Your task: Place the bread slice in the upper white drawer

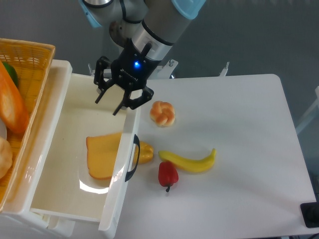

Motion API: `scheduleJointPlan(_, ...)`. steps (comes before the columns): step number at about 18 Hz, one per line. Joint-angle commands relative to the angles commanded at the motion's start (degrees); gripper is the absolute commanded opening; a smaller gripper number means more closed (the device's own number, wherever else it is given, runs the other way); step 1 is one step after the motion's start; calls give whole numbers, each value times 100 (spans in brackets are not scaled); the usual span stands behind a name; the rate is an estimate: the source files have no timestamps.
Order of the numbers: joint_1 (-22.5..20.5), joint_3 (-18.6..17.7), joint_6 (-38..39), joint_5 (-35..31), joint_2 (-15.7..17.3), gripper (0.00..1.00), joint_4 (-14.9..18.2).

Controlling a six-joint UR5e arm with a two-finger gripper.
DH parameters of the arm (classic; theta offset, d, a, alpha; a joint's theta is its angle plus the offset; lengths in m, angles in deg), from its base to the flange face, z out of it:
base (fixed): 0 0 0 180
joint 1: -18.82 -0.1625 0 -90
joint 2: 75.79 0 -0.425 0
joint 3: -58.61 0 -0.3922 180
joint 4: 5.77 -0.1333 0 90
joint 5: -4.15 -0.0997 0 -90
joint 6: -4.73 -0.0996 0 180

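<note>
Fixed camera, looking down on the table: the black two-finger gripper [107, 106] hangs over the back part of the large glossy white plastic drawer [50, 149]; its 2 dark fingers [99, 95] are spread wide apart, with nothing between them and nothing touching them; a small blue light glows on the gripper body above.

The thin flat yellow-orange bread slice [103, 155] with its darker orange crust lies flat on the drawer floor, near the front wall and close to the dark curved handle [132, 157]; it is well below the fingertips and apart from them; a bright glare sits on the drawer floor at the slice's lower edge.

The drawer stands pulled out, its right-hand wall running just beside the gripper's right finger; the floor around the slice is bare toward the left wall and the near end.

To the left, the woven yellow basket [35, 64] rests along the drawer's rim, holding a long orange loaf [10, 107].

On the white tabletop [239, 149], right of the drawer, lie a round knotted bun [162, 113], a yellow banana [189, 161], a red pepper [168, 174], and a small yellow-orange item [145, 152] just beside the handle, partly hidden by it; the right half of the tabletop carries nothing.
</note>
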Motion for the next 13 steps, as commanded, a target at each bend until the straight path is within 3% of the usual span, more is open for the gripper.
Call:
scheduleJointPlan(1,-140,0,-9,0,9,99,-62)
scheduleJointPlan(7,-791,61,-52,-35,9,100,-141)
scheduleJointPlan(13,-897,18,-1422,-1123,-105,100,-589)
